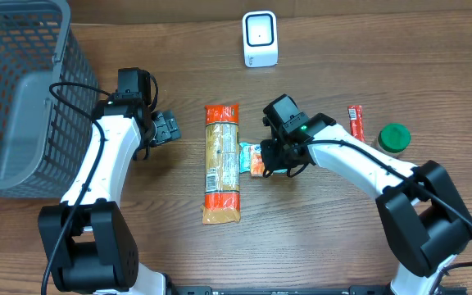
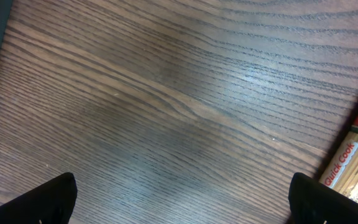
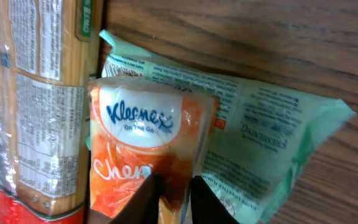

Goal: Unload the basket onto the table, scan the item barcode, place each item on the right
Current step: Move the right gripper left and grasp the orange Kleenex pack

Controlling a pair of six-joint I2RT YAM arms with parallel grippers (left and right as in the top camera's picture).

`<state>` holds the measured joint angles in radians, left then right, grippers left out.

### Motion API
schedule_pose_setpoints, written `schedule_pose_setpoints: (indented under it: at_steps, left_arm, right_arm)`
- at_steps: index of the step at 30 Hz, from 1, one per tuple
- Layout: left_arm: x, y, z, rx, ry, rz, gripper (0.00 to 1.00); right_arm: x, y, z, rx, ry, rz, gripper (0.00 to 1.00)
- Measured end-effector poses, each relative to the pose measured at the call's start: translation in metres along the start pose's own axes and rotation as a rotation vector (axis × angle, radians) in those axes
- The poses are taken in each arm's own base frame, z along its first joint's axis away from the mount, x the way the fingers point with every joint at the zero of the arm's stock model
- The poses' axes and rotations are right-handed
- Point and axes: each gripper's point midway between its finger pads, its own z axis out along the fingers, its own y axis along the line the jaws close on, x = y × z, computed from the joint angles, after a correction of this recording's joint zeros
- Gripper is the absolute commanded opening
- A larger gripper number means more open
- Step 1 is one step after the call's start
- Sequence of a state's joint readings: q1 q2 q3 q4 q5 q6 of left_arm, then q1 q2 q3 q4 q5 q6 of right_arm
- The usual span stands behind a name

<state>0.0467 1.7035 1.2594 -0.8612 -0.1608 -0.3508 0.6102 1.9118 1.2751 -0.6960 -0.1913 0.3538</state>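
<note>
An orange Kleenex tissue pack (image 3: 145, 143) lies partly on a green tissue pack (image 3: 272, 137), just right of a long spaghetti packet (image 3: 36, 106). My right gripper (image 3: 171, 196) has its jaws pinched on the orange pack's near edge; from overhead it (image 1: 273, 160) sits over both packs (image 1: 256, 164). The white scanner (image 1: 260, 38) stands at the back centre. My left gripper (image 1: 166, 129) hovers open left of the spaghetti (image 1: 222, 164), with only bare wood between its fingers (image 2: 55, 199). No barcode is readable on the orange pack.
A grey mesh basket (image 1: 23, 90) fills the back left corner. A red snack bar (image 1: 356, 121) and a green-lidded jar (image 1: 394, 138) lie to the right of my right arm. The spaghetti's end shows at the left wrist view's right edge (image 2: 356, 168).
</note>
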Motion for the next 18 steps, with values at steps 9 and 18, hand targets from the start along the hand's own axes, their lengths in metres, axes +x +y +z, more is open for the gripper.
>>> schedule_pose_setpoints:
  at_steps: [9,18]
  left_arm:
    - [0.0,0.0,0.0,0.0,0.0,0.0,1.0]
    - [0.0,0.0,0.0,0.0,0.0,0.0,1.0]
  right_arm:
    - [-0.0002,0.0001,0.0022,-0.003,0.002,0.002,0.19]
    - [0.0012,-0.0016,0.0021,0.002,0.008,0.008,0.14]
